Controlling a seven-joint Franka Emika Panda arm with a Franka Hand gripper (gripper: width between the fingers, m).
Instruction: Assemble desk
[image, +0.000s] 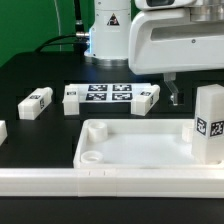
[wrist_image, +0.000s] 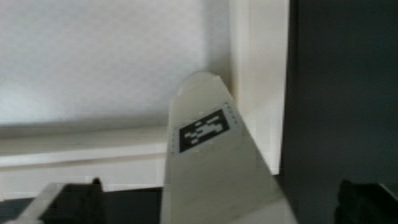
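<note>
The leg (image: 208, 122) stands upright in the corner of the tabletop (image: 140, 152) at the exterior view's right, the jaws wide and empty just by it, and if it is only loosely seated a brush from a finger could tip it out.

White tabletop (image: 140, 152) rim-up, tagged leg (image: 208, 122) upright in its corner
</note>
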